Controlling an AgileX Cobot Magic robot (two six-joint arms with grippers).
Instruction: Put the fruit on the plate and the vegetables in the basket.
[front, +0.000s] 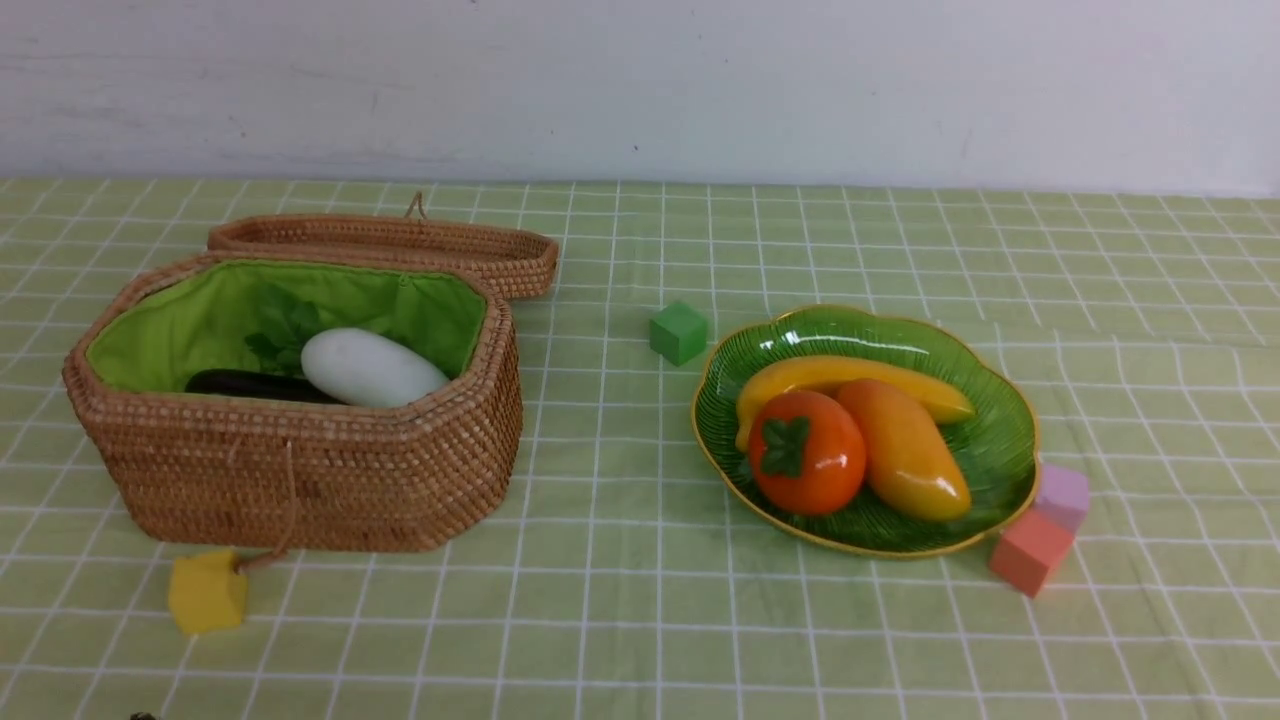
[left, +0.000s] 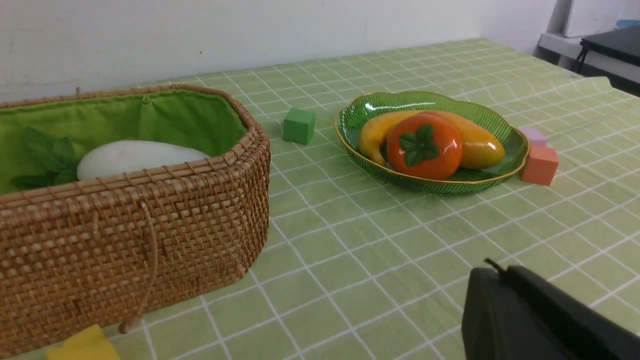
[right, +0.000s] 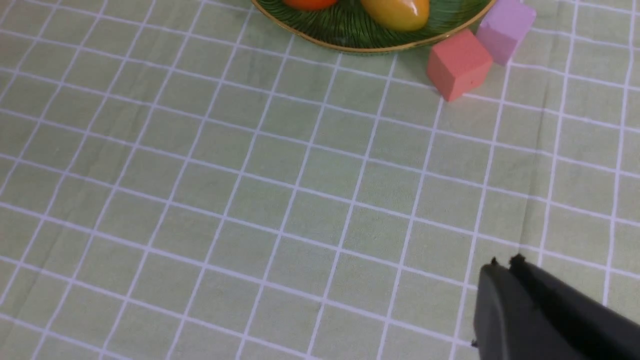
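Note:
On the green gold-rimmed plate (front: 1000, 450) lie a yellow banana (front: 800, 372), an orange-yellow mango (front: 905, 450) and an orange-red persimmon (front: 808, 452). The wicker basket (front: 300, 470) holds a white radish (front: 370, 368) and a dark eggplant (front: 245, 385); no chili pepper shows. Neither arm appears in the front view. In its wrist view my left gripper (left: 492, 270) is shut and empty over the cloth, short of the plate (left: 350, 122) and the basket (left: 150, 240). My right gripper (right: 502, 262) is likewise shut and empty, well back from the plate (right: 350, 35).
The basket's wicker lid (front: 400, 245) lies open behind it. Small cubes sit on the checked cloth: green (front: 678, 332) left of the plate, pink (front: 1030, 552) and lilac (front: 1062, 496) against its right rim, yellow (front: 207, 592) before the basket.

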